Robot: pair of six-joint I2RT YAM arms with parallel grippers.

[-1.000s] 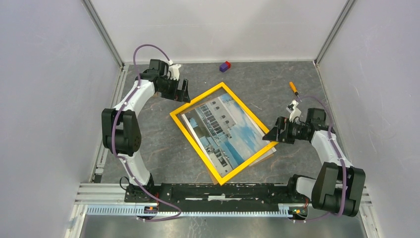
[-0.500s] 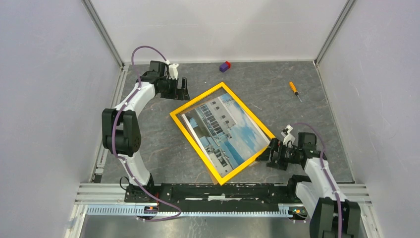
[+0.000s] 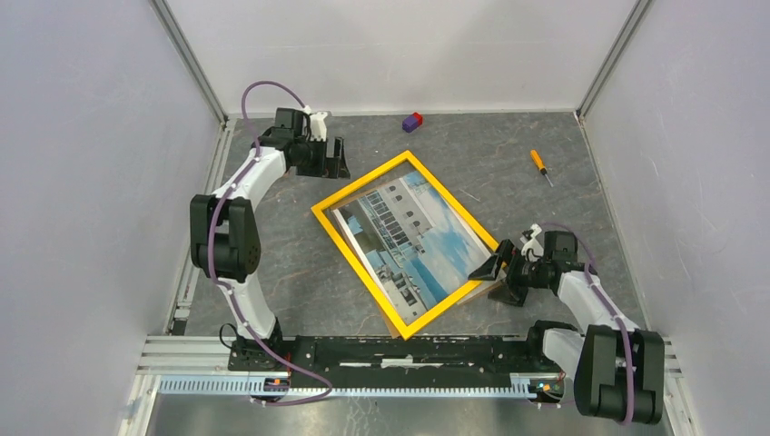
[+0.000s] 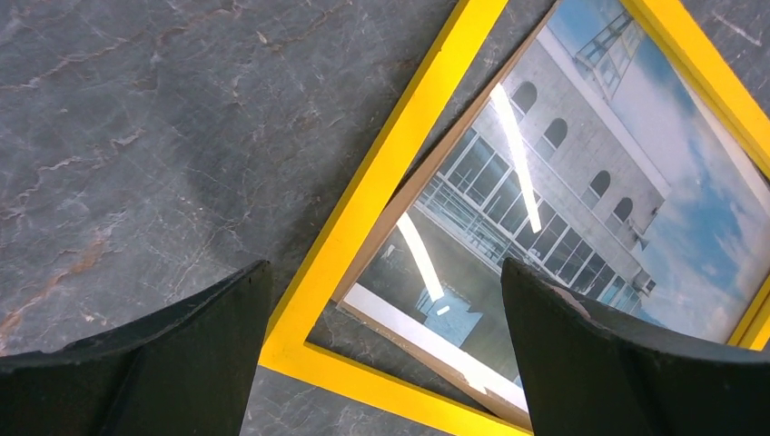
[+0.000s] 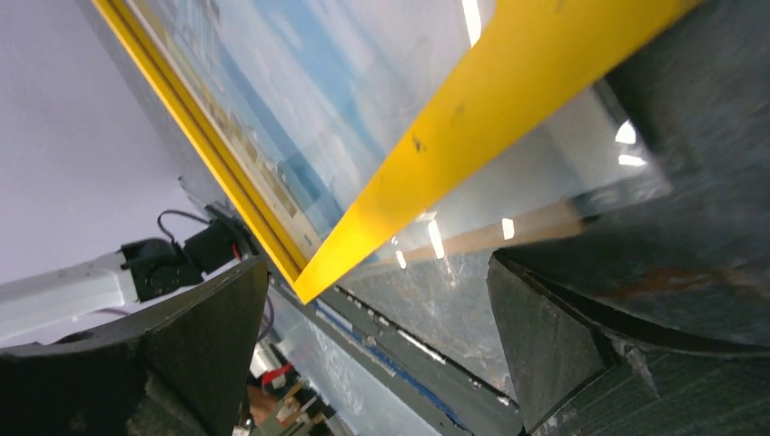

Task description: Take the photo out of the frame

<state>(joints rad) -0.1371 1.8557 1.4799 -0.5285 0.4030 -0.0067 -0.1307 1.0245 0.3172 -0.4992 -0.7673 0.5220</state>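
The grey marbled surface [image 3: 563, 154] is carrying the large rectangular yellow-bordered frame [image 3: 361, 271], which is lying diagonally with the glossy building-and-sky photo [image 3: 413, 245] sitting askew inside it, its near-right edge poking out under the border. The right hand [image 3: 493, 280] is gaping wide at that edge, probably to pinch it. The left hand [image 3: 338, 162] is hovering open beyond the far-left corner.

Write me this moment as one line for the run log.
left fingers: open, holding nothing | right fingers: open at right edge of frame | photo: lying within frame, not removed
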